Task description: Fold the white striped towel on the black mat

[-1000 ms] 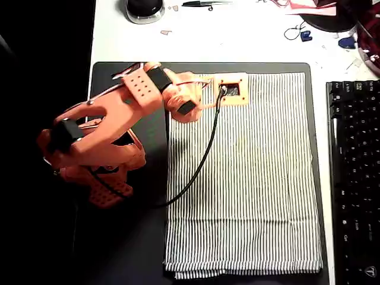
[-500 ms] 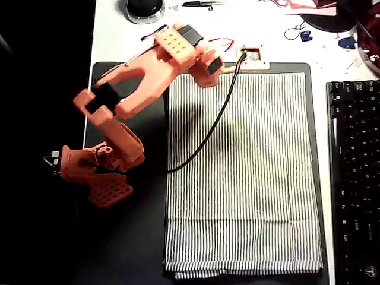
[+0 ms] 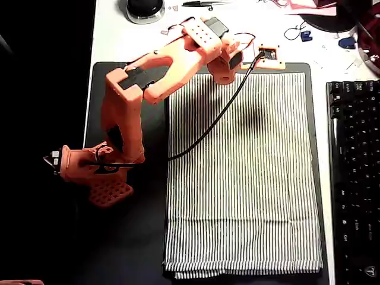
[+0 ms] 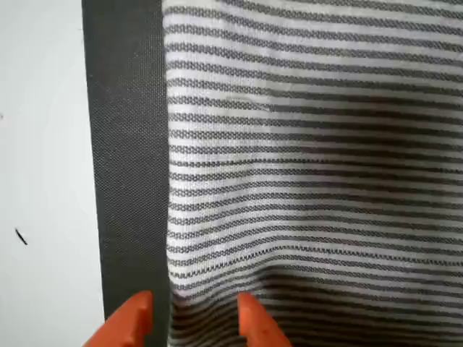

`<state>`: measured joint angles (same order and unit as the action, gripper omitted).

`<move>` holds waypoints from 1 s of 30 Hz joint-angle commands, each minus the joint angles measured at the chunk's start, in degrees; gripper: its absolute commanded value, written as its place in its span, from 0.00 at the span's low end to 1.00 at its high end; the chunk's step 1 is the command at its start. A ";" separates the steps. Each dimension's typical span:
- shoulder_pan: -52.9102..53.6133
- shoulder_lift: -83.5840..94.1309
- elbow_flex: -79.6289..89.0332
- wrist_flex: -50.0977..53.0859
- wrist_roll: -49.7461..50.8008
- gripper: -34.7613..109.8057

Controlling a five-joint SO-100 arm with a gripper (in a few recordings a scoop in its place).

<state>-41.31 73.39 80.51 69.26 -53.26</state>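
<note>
You're at the far edge of the white striped towel (image 3: 243, 172), up at 12 o'clock in the overhead view, w/ the gripper (image 4: 189, 318) hanging over the hem. In the wrist view the two orange fingertips (image 4: 249, 322) stand apart, one each side of the towel's edge: one over the black mat (image 4: 126, 144), the other over the stripes. Nothing's clamped yet. I can't tell if the tips touch the cloth or sit just above it.

The towel lies flat on the mat, filling its 3 o'clock half; the mat's strip toward 9 o'clock is bare apart from the arm's base (image 3: 98, 169). The near hem at 6 o'clock looks slightly doubled or rumpled at its 7 o'clock corner.

My read: the step is the first pinch, so the task has barely begun. To do it well, come down enough that the lower finger slides under the hem, then close on cloth only, not the mat. Take a decent bite, since thin fabric slips from a tip-only grip. Lift a bit before pulling toward 6 o'clock, so the layer drapes rather than drags and bunches.

Watch-outs: the black cable (image 3: 208, 127) runs from the wrist across the towel toward 8 o'clock and could snag or pull the fold. The keyboard (image 3: 355, 178) sits just beside the mat at 3 o'clock. Small clutter lies on the white table (image 3: 119, 35) past 12 o'clock, incl. a round dark object (image 3: 144, 8), near the gripper's reach.
</note>
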 commanded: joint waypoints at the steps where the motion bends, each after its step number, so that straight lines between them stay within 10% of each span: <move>1: 0.97 -0.97 -2.81 -0.88 -1.76 0.36; 30: 1.58 -10.55 -4.83 -6.86 -4.31 0.24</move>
<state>-40.34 61.96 77.34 61.88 -57.30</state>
